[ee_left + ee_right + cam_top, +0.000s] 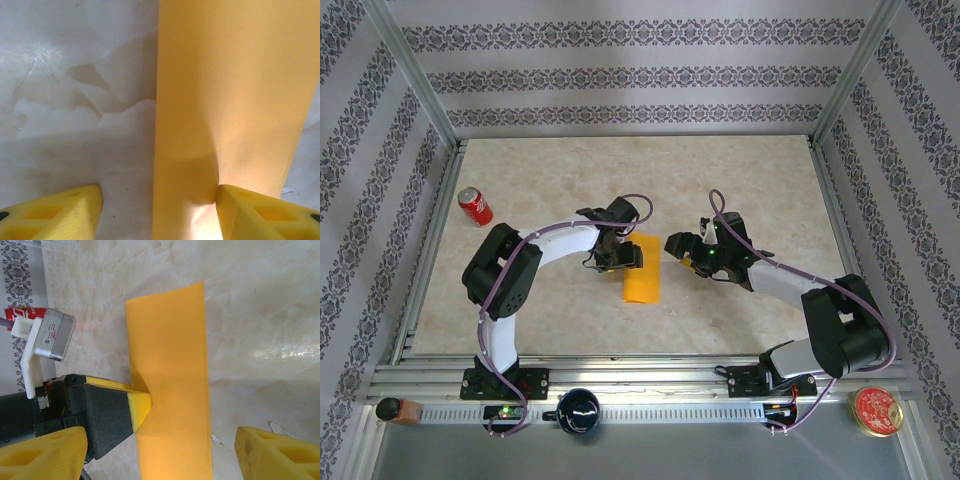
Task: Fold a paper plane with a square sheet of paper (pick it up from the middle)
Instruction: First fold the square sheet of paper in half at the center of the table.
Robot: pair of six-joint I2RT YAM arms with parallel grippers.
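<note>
— Where the sheet of paper [641, 270] is concerned, how is it found lying?

— It is laid flat on the bench [760, 180], folded over into a narrow orange-yellow strip. Its long sides are run away from the arm bases.

— And how is the left end effector set against the sheet?

— The left end effector [160, 215] is held spread across the sheet's left long edge. One yellow finger [260, 210] is pressed down on the sheet itself, just inside that edge. The other finger is kept on bare bench just left of the sheet. Nothing is pinched between them.

— Is the right end effector held the same way?

— The right end effector [160, 457] is likewise held spread, at the sheet's right side by its far corner. From the right wrist, the sheet is seen lying between its two yellow fingers. Whether the sheet is touched by either of them cannot be told.

— What else is noted around the sheet?

— A red soda can [474, 206] is stood upright well apart from the sheet, off to its left and farther back.
</note>
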